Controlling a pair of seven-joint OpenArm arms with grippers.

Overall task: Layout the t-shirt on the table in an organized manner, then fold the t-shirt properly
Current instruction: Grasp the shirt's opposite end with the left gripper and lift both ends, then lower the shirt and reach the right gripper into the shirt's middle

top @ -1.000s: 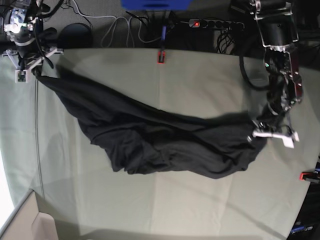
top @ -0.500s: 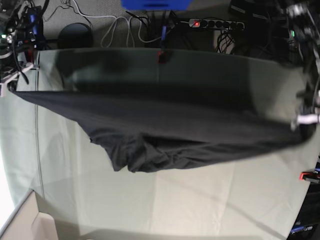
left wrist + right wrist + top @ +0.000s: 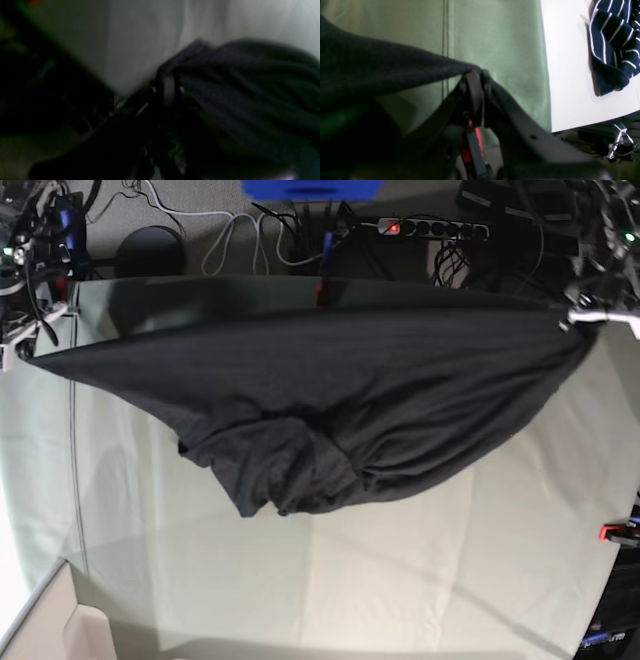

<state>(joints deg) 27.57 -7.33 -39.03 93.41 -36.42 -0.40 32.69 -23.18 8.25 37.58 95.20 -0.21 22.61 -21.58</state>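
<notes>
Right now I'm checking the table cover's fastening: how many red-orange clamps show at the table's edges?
3: one clamp at the far edge, partly behind the t-shirt; another clamp at the right edge; a third at the far-left edge by the right gripper. Others may be hidden.

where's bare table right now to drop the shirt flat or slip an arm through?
Bare table: the whole near half below the t-shirt's sagging bundle, plus a strip along the base view's left edge under the right gripper. Crowded: the far half, where the shirt hangs stretched between the right gripper and the left gripper.
</notes>
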